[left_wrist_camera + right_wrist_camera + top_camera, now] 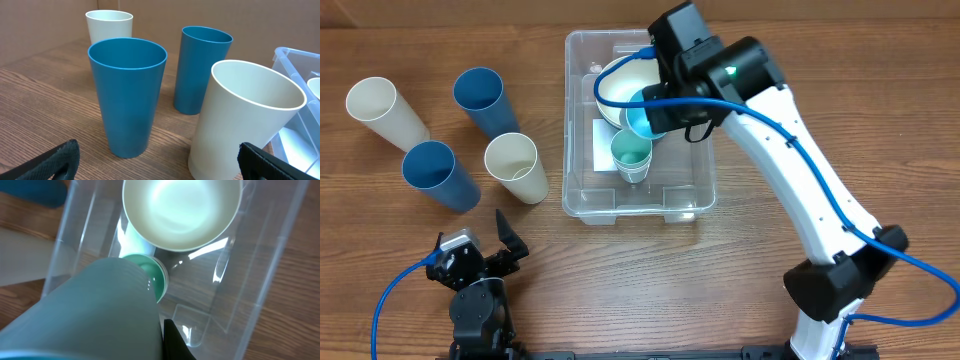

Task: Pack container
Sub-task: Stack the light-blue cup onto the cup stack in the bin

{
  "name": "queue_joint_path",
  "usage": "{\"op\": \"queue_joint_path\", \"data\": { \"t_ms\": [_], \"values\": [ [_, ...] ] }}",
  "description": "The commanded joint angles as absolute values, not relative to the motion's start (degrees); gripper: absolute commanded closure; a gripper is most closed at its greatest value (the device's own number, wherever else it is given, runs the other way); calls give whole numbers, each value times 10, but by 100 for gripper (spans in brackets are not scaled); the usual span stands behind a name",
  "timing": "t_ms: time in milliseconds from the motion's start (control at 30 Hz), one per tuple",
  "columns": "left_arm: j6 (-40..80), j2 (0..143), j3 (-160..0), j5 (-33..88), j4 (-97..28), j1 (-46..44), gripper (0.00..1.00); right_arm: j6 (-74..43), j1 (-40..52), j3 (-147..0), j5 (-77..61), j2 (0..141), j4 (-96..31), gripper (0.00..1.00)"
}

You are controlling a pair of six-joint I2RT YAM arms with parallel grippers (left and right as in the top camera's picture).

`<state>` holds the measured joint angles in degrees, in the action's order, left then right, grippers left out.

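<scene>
The clear container (582, 130) sits mid-table with a white label on its bottom. Inside it are a white bowl (616, 86) and a green cup (632, 156) standing upright. Over the container my right gripper (655, 105) is shut on the rim of a light blue cup (644, 121). In the right wrist view this cup (90, 315) fills the foreground, one black finger (175, 342) presses its wall, and the green cup (155, 280) and bowl (180, 210) lie below. My left gripper (475, 240) rests open at the front left, nothing between its fingers (55, 162).
Left of the container stand two blue cups (485, 100) (438, 172) and two cream cups (380, 105) (515, 165). In the left wrist view a blue cup (127, 95) and a leaning cream cup (240, 120) stand just ahead, the container's corner (295, 62) to the right.
</scene>
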<state>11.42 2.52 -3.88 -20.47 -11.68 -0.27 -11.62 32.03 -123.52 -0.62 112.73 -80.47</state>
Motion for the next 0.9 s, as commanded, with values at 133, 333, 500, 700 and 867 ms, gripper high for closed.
{"op": "queue_joint_path", "data": {
  "t_ms": [133, 333, 500, 700, 867],
  "values": [
    [103, 22, -37, -215, -117, 0, 0, -124, 332, -1219, -1, 1179, -791, 96],
    [103, 22, -37, -215, -117, 0, 0, -124, 332, -1218, -3, 1196, -792, 96],
    [103, 22, -37, -215, -117, 0, 0, -122, 332, -1218, -12, 1196, -794, 44],
    [103, 22, -37, -215, -117, 0, 0, -119, 332, -1218, -13, 1196, -796, 30],
    [103, 22, -37, -215, -117, 0, 0, -126, 317, -1261, -13, 1189, -817, 25]
  ]
}}
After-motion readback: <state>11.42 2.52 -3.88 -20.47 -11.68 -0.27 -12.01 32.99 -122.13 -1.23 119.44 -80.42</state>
